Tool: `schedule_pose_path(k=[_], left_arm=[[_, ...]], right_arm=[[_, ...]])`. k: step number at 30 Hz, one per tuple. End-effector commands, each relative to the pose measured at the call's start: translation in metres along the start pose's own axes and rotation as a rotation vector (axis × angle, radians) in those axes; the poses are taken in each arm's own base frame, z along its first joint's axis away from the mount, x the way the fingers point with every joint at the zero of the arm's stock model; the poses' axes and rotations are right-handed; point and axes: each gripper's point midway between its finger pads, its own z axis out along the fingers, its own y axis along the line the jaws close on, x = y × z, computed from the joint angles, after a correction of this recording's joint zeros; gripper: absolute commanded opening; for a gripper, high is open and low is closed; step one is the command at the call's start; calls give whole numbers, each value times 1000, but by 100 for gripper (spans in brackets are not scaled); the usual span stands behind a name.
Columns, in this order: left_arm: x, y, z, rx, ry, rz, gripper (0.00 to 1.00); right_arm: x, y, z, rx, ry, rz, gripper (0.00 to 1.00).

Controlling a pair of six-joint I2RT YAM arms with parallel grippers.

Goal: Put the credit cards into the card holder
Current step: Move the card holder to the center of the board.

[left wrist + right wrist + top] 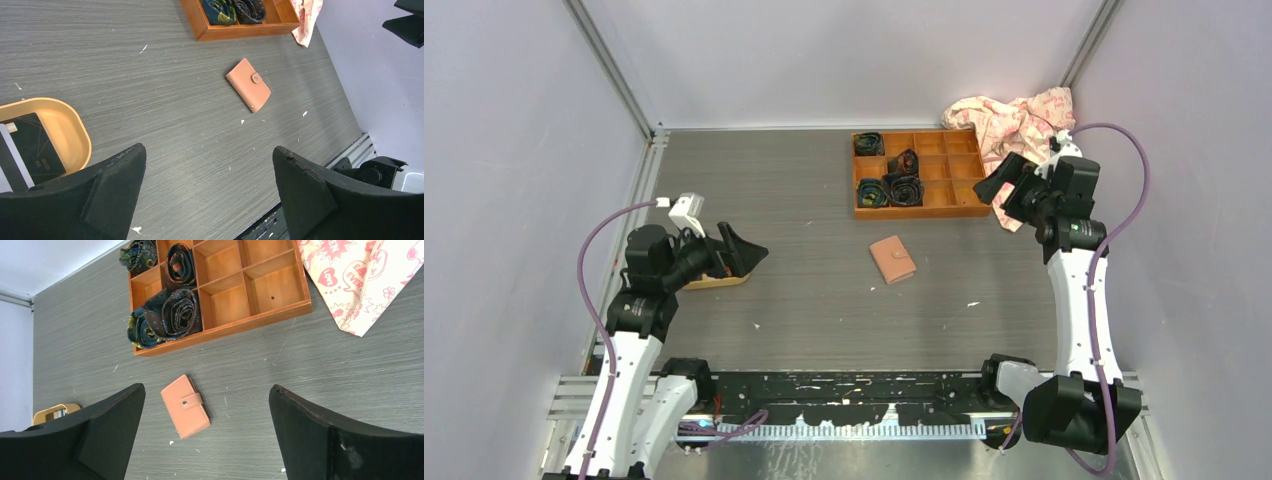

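Left jaws: wide apart, nothing between them but bare surface (190, 165). They hung well above the table, with the tray (75, 131) just beside them at 9 o'clock in the wrist view. Right jaws: also wide apart and holding nothing. They were raised over the 3 o'clock end of the box (225, 295), looking down on the wallet (185, 412).

Cards (34, 145): in the tray, lying flat. One was black, with a pale one alongside it at the frame edge; whether there were more could not be told. Judged light, stiff, slick and very thin. Flat on the tray floor they offered no edge to pinch. Best bet: slide one up against the tray wall, or tip it, then take it by a short edge across its two faces.

Wallet: mid-surface, well apart from the tray, at 3 o'clock of it from above. It was closed, snap tab fastened. Judged soft leather, light, likely to skid when pushed. It would need unsnapping and pinning open by one arm while the other fed a card in. Task judged not yet begun.

Box: at 12 o'clock of the wallet. Rolled ties (172, 315) filled compartments on its 9 o'clock side; the rest showed bare wood. Cloth (360, 285): crumpled just beside the box at 3 o'clock.
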Motion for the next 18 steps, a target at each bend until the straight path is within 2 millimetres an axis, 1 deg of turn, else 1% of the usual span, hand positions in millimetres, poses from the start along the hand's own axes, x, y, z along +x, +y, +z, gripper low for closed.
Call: schedule_pose_path(k=[1,3,6,9,12,14,16,18], left_arm=[[-14,-11,-2,52,-56,51,97],[-15,-13,-2,65,-57,45,97],[-14,-19,-1,105,-57,22,97],[-13,-24,2,140,-59,-12,97],[-11,-23,5,147,-48,-33,97],[-10,-21,6,138,-42,-39,97],[-8,-21,7,140,-34,-50,97],[-7,-22,9,150,-23,-78,98]], right_arm=[[-17,13,-8,-55,-68,-19,99],[-13,18,-7,-91,-50,-32,99],[-3,35,-9,-200,-6,-57,99],[10,60,-15,-385,57,-118,99],[27,87,-26,-589,115,-210,99],[37,95,-31,-665,148,-270,100],[51,99,-38,-733,186,-346,99],[61,104,-41,-800,233,-321,99]])
